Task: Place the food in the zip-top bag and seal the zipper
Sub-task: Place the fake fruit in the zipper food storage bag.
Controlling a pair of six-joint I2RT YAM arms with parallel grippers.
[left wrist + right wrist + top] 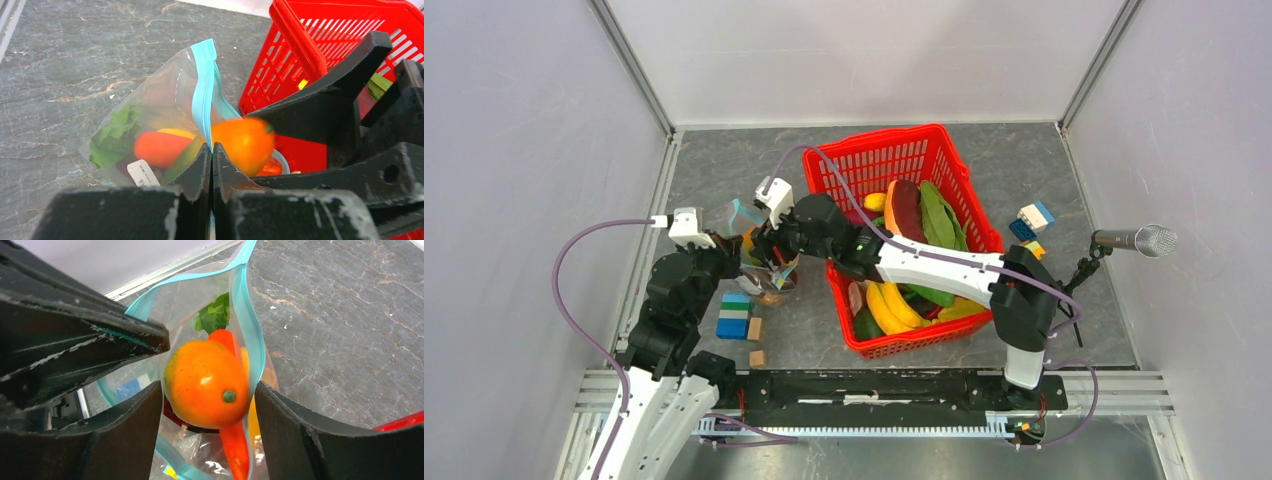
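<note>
1. The surface (pixel 724 170) carries the red basket (pixel 894 150), and much of the food lies in it: bananas (pixel 894 305) and long green vegetables (pixel 939 225).
2. The zip-top bag (pixel 150 100) hangs just left of the basket with its mouth up and open. An orange carrot (pixel 160 149) and a green leafy piece (pixel 112 137) are already inside.
3. My left tool (pixel 211 150) is pressed together on the bag's mouth edge and holds it up.
4. My right tool (pixel 207 390) is over the mouth with its fingers apart. A round orange fruit (pixel 242 142) sits between them at the opening. I see a thin gap on each side, so I judge it free of the pads.
5. The zipper (pixel 250 325) is unsealed; its light-blue strip rings the fruit.

I judge the step to be filling: one piece is going in and the bag is not yet full. Next I should lift the right tool straight out without snagging the strip, then reach into the basket for another piece. The left grip must stay firm so the mouth stays wide.
</note>
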